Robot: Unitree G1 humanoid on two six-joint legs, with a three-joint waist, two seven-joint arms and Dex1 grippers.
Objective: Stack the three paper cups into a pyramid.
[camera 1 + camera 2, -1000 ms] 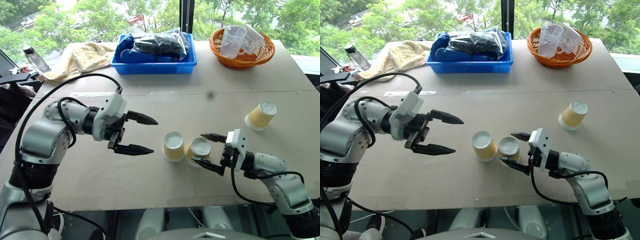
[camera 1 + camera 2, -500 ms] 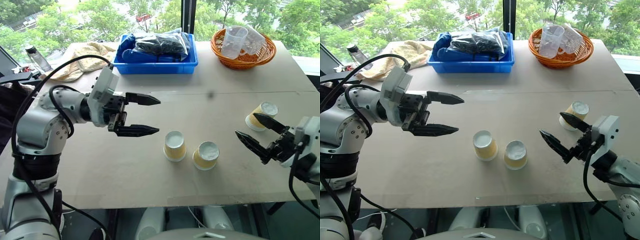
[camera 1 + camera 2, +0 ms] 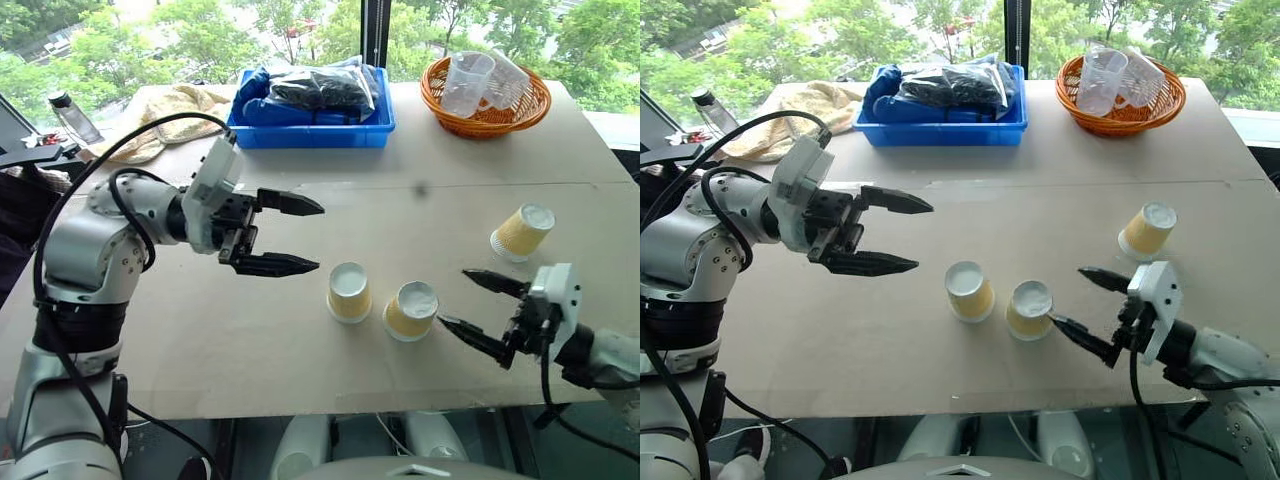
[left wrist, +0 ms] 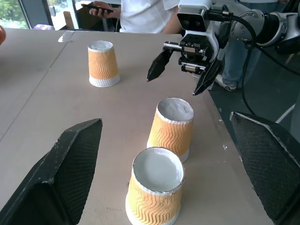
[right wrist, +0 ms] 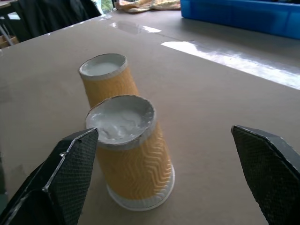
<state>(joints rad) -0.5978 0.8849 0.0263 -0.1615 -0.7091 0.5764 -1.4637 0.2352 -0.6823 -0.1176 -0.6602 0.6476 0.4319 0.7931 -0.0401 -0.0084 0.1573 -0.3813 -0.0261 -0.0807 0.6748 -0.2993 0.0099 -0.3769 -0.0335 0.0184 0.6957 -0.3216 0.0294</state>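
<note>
Two paper cups stand upside down side by side near the table's middle, one (image 3: 349, 291) on the left and one (image 3: 410, 310) on the right. The third paper cup (image 3: 521, 232) stands apart, farther right and farther back. My right gripper (image 3: 455, 297) is open and empty, just to the right of the right-hand cup (image 5: 129, 150) and pointing at it. To the left of the pair my left gripper (image 3: 318, 237) hovers above the table, open and empty. The left wrist view looks along the pair (image 4: 171, 127) to the right gripper (image 4: 172, 86).
A blue bin (image 3: 310, 128) with dark bagged items and an orange basket (image 3: 486, 118) with clear measuring cups stand at the back. A towel (image 3: 165, 115) and a bottle (image 3: 70, 115) lie at the back left. A person (image 4: 140, 11) stands past the table's right side.
The right gripper drew back from around the right-hand cup, swung out toward the third cup, then came back near the pair. The left gripper rose slightly.
</note>
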